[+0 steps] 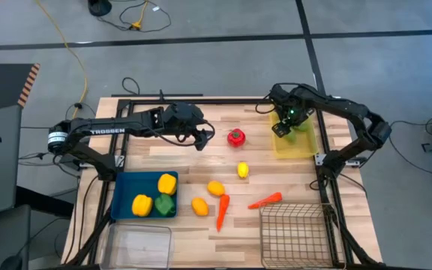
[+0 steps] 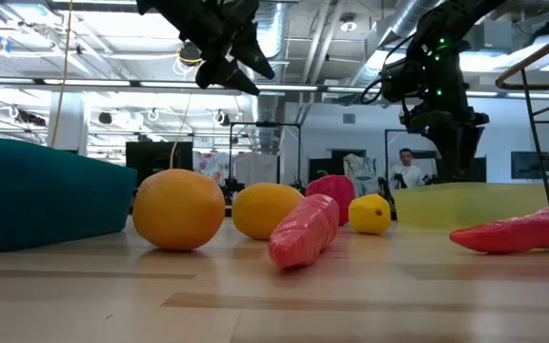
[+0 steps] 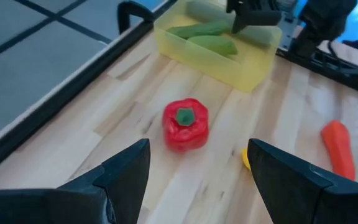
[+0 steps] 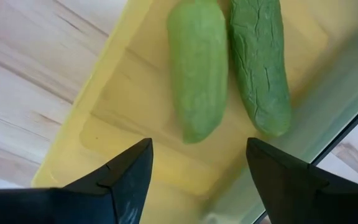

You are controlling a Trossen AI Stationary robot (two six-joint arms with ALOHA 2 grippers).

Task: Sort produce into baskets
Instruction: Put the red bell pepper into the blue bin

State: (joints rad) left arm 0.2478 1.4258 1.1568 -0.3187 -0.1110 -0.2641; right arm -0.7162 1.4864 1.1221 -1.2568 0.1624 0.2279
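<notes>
The left gripper (image 3: pixel 194 171), fingers spread wide and empty, hangs above the table near a glossy red pepper (image 3: pixel 185 124) with a green stem. The right gripper (image 4: pixel 197 168), also wide open, hovers over the yellow tray (image 1: pixel 294 142). Its wrist view shows two green cucumbers (image 4: pixel 229 65) side by side inside. The blue tray (image 1: pixel 125 196) holds two yellow peppers and a green one.

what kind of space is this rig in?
Likely a robotics lab or industrial workspace: exposed ceiling ducts and strip lighting, a taped concrete floor with a loose yellow cable, and a person at monitors behind the table.
</notes>
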